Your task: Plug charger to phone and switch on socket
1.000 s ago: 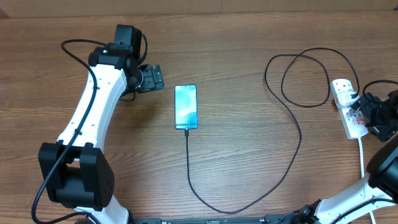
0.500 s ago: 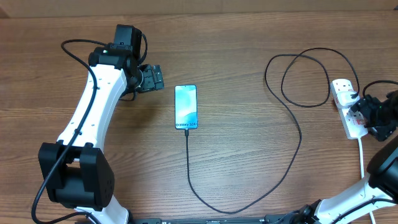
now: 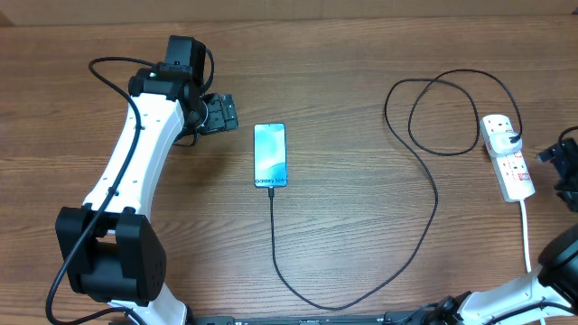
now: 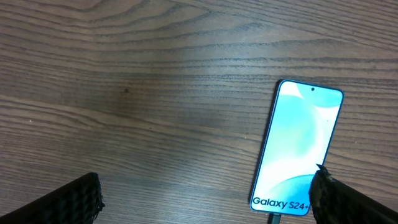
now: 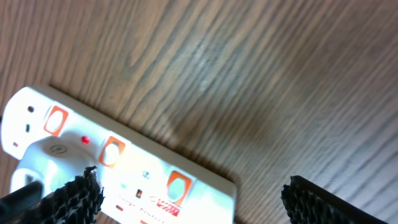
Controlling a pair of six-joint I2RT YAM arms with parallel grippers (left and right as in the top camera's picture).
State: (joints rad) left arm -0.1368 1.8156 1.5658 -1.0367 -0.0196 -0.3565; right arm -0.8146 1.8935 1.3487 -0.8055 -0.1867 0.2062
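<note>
The phone (image 3: 270,154) lies flat mid-table with its light-blue screen lit. The charger (image 3: 424,194), a thin black cable, is plugged into the phone's bottom edge (image 4: 274,219), runs toward the front edge, curves up right and loops to the socket (image 3: 507,155). On the white socket (image 5: 134,171) there are red switches and a small red lamp (image 5: 85,139) glows. My left gripper (image 3: 221,114) hovers open just left of the phone (image 4: 298,149). My right gripper (image 5: 193,202) is open, above and just right of the socket, holding nothing.
The socket's white cord (image 3: 526,235) trails toward the front edge on the right. A white plug (image 3: 513,138) sits in the socket's far end. The left arm (image 3: 135,171) stretches across the table's left side. Bare wood lies between phone and cable loops.
My right gripper has drawn back to the right, off the socket it was hovering over, leaving the socket uncovered. The left arm, phone and cable have not moved.
</note>
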